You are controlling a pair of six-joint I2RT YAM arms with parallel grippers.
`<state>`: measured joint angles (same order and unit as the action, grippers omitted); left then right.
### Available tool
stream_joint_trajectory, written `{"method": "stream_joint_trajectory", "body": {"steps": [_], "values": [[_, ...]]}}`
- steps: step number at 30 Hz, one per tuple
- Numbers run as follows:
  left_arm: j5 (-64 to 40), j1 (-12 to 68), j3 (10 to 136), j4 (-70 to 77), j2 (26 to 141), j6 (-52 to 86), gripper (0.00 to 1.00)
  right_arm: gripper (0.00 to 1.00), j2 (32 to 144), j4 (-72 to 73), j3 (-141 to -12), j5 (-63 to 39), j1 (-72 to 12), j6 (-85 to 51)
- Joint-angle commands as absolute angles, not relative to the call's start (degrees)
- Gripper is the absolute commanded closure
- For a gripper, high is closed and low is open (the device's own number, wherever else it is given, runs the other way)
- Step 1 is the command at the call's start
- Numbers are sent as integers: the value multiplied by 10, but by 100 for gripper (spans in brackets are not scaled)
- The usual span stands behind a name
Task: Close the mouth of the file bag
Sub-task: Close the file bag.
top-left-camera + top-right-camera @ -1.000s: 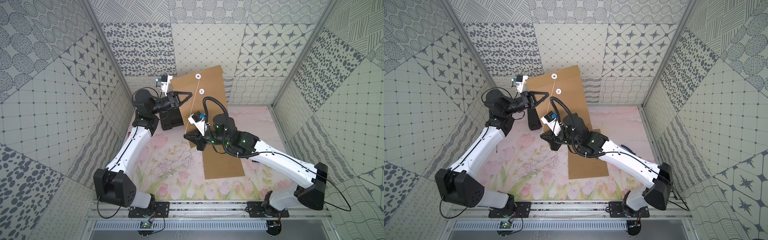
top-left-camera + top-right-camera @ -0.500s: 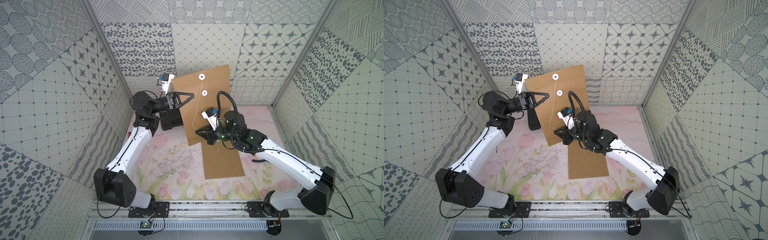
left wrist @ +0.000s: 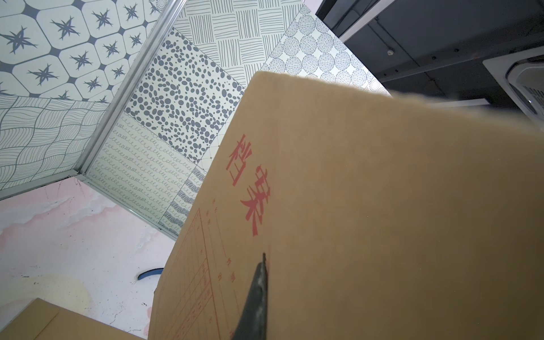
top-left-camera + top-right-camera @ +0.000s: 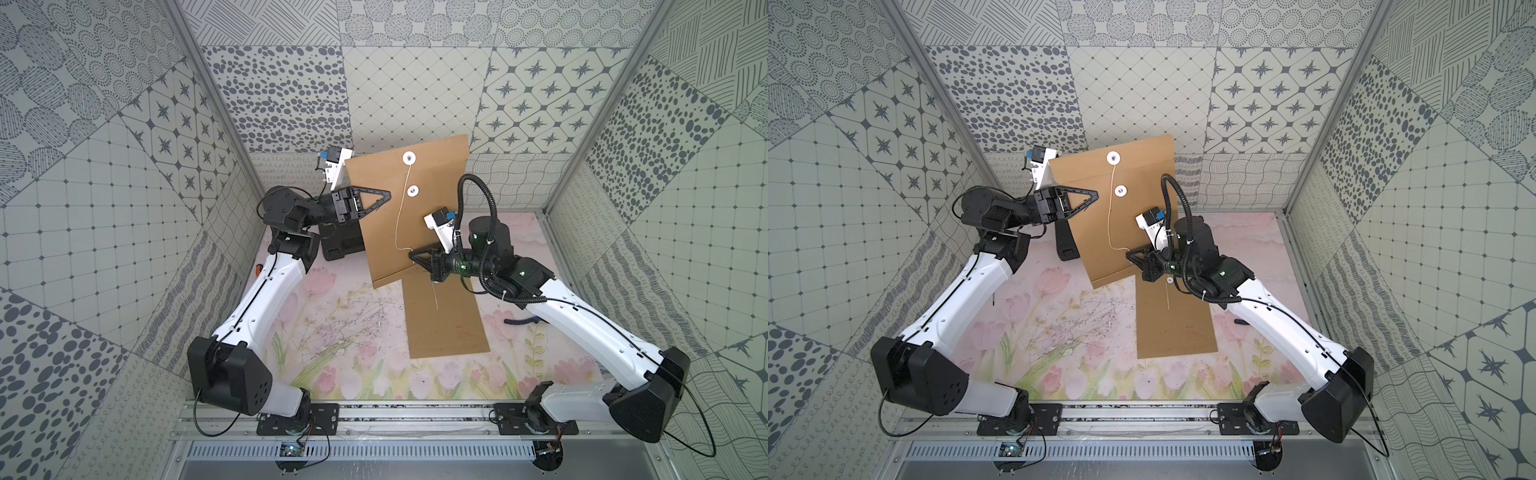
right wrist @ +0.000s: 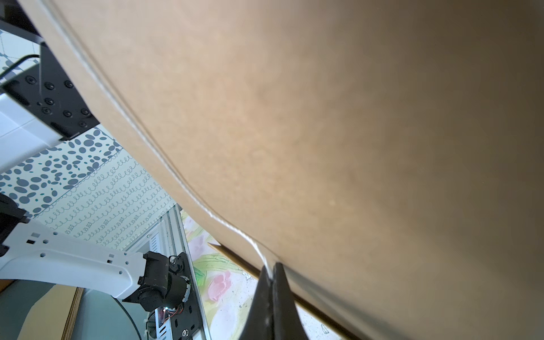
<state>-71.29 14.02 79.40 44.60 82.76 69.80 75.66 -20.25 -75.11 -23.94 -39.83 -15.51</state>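
A pink-tulip printed mat [image 4: 345,374] is covering the tabletop across the lower centre of both top views, and a flat brown paper envelope [image 4: 449,324] is lying on it right of centre. A black boxy block [image 4: 343,247] is standing left of centre, while a small dark blue curved piece [image 4: 515,321] is lying at the right.

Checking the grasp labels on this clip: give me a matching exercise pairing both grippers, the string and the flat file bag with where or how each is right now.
Things:
1. left gripper
2. right gripper
3. string
4. flat file bag

States:
A. lies on the table
B. jaws shut on the string
C. hangs from the upper white disc
D. jaws shut on the raised file bag at its edge

Pairs: 1-D, 2-B, 3-C, 4-A
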Motion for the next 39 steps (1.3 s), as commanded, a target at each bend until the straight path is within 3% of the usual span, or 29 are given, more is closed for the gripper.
{"method": "stream_joint_trajectory", "body": {"steps": [1, 32, 39], "values": [[-737, 143, 793, 449, 813, 649, 100, 100, 740, -214, -778, -233, -397, -168], [-731, 186, 744, 483, 809, 663, 100, 100, 715, -385, -974, -141, -357, -196], [-692, 198, 722, 640, 848, 798, 100, 100, 730, -403, -998, -111, -356, -191]]}}
